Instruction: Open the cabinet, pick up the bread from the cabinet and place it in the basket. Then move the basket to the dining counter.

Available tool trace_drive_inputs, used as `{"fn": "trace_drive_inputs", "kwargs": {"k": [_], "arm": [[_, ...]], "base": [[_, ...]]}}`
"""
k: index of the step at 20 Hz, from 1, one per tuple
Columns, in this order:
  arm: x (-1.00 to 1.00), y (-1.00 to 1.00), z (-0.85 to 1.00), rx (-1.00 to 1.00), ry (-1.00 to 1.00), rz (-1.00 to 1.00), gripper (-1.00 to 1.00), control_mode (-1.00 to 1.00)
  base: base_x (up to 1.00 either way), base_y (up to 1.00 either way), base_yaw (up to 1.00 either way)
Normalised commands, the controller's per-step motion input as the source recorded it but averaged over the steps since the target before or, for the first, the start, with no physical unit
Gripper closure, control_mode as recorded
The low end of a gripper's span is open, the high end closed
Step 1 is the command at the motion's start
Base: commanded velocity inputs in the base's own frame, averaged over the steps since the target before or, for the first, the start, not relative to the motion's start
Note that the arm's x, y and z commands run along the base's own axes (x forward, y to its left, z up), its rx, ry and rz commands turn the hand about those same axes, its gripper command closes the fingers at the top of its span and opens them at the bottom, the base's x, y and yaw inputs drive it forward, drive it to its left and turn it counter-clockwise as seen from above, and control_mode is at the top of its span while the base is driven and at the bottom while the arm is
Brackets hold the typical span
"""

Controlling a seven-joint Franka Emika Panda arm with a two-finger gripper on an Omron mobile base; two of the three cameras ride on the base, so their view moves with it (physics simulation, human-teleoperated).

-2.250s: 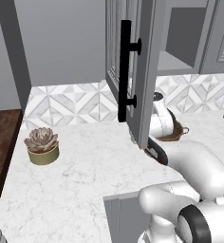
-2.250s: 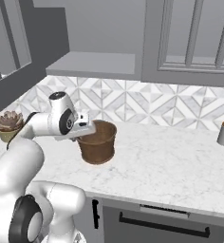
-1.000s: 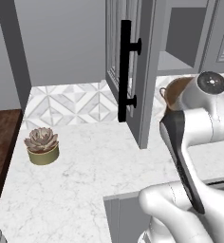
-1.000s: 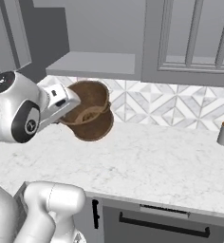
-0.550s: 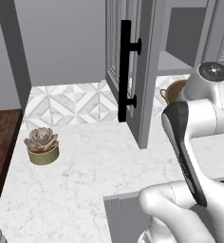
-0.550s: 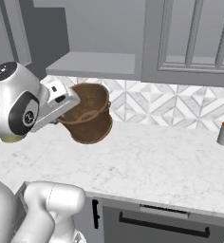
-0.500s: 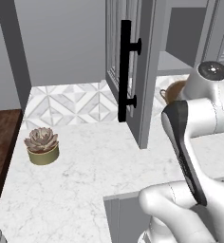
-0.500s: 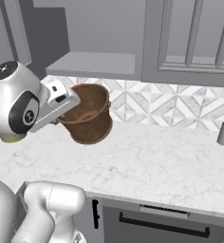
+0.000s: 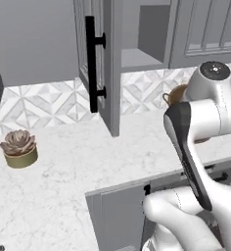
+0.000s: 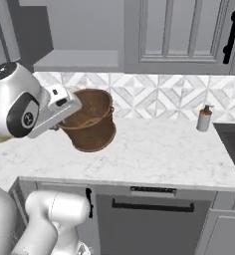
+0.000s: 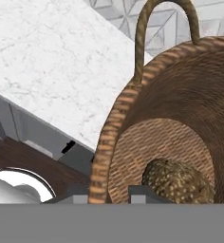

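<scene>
Basket (image 10: 91,127) mostly hidden behind the arm in left base view; gripper (image 11: 110,192) tips barely poke up at the bottom of hand view, clamped on the basket rim. Bread (image 11: 178,181) sits inside, partly cut off. Basket is held tilted above the marble counter (image 10: 159,154). Whole scene has shifted since before: base has driven. Cabinet (image 9: 100,68) door stands open.

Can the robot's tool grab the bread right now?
Probably not. The tool is shut on the rim of the basket, which it holds tilted above the counter. The bread lies deep inside the basket, so the busy tool would have to let go first.
</scene>
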Motion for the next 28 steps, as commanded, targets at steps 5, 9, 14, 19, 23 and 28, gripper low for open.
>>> {"fn": "trace_drive_inputs", "kwargs": {"k": [5, 9, 14, 19, 23, 28], "arm": [[0.0, 0.0, 0.0, 0.0, 0.0, 0.0, 1.0, 1.0], [0.0, 0.0, 0.0, 0.0, 0.0, 0.0, 1.0, 1.0], [0.0, 0.0, 0.0, 0.0, 0.0, 0.0, 1.0, 1.0], [0.0, 0.0, 0.0, 0.0, 0.0, 0.0, 1.0, 1.0], [0.0, 0.0, 0.0, 0.0, 0.0, 0.0, 1.0, 1.0], [0.0, 0.0, 0.0, 0.0, 0.0, 0.0, 1.0, 1.0]], "base": [[0.0, -0.57, -0.59], [0.0, -0.6, -0.71], [0.0, -0.58, -0.74], [0.0, -0.56, -0.74], [0.0, -0.63, -0.72], [0.59, -0.45, -0.57]]}}
